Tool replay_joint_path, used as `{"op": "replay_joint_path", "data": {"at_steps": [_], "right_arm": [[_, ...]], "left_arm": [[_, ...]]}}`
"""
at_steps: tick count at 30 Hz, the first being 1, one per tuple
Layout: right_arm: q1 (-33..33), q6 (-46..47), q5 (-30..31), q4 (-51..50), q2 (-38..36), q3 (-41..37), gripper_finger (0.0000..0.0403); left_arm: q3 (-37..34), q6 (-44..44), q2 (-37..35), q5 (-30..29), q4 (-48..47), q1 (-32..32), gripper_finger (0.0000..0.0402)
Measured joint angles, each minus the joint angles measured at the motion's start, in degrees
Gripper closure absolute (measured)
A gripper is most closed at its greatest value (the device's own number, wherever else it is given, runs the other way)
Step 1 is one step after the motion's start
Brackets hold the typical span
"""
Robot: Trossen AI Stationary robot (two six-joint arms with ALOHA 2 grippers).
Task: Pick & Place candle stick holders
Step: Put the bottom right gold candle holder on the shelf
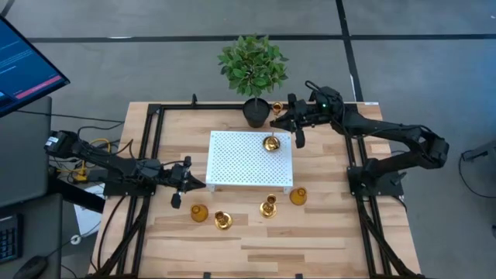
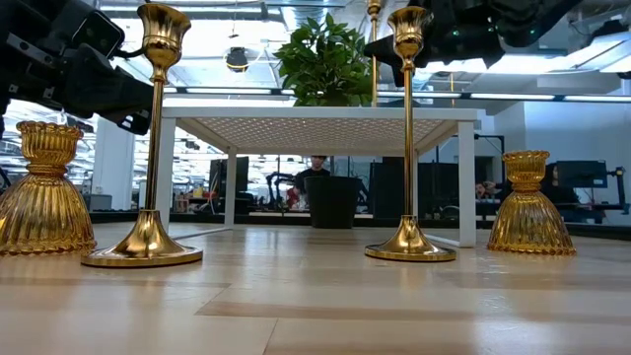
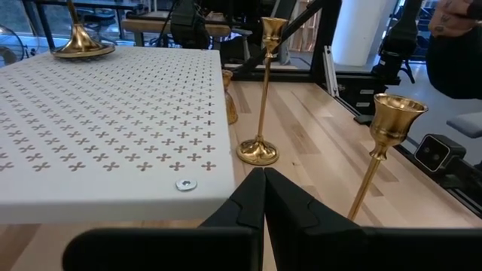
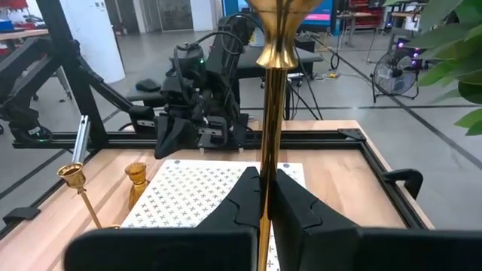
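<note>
A white perforated tray (image 1: 248, 159) stands mid-table. My right gripper (image 1: 276, 122) is over its far right corner, shut on a tall gold candle stick holder (image 4: 273, 90); the cup (image 1: 277, 107) shows above the fingers and the round base (image 3: 83, 47) below. Two more tall holders (image 1: 223, 221) (image 1: 269, 207) and two short bulbous ones (image 1: 199, 213) (image 1: 297, 196) stand on their bases on the wood near the front edge. My left gripper (image 1: 198, 184) waits shut and level by the tray's near left corner, holding nothing. My right gripper pinches the slim stem (image 4: 265, 143) between its two fingers, a little below the cup. The fingers come in level from the table's right side and lie across the stem. The holder stands upright, and its base (image 1: 271, 143) appears to rest on the tray's top.
A green plant in a black pot (image 1: 254, 112) stands just beyond the tray's far edge, close to my right gripper. Black frame rails (image 1: 147, 155) run along the left and right sides of the table. Bare wood lies at the near edge (image 1: 256, 248).
</note>
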Motion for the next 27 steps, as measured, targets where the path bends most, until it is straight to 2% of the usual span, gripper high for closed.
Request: {"op": "replay_joint_path", "data": {"at_steps": [16, 27], "right_arm": [[0.2, -0.3, 0.0, -3.2, -0.2, 0.1, 0.0397], [0.2, -0.4, 0.1, -4.2, -0.1, -0.1, 0.0299]], "left_arm": [[0.0, 0.0, 0.0, 0.0, 0.0, 0.0, 0.0394], [0.0, 0.0, 0.0, 0.0, 0.0, 0.0, 0.0394]]}}
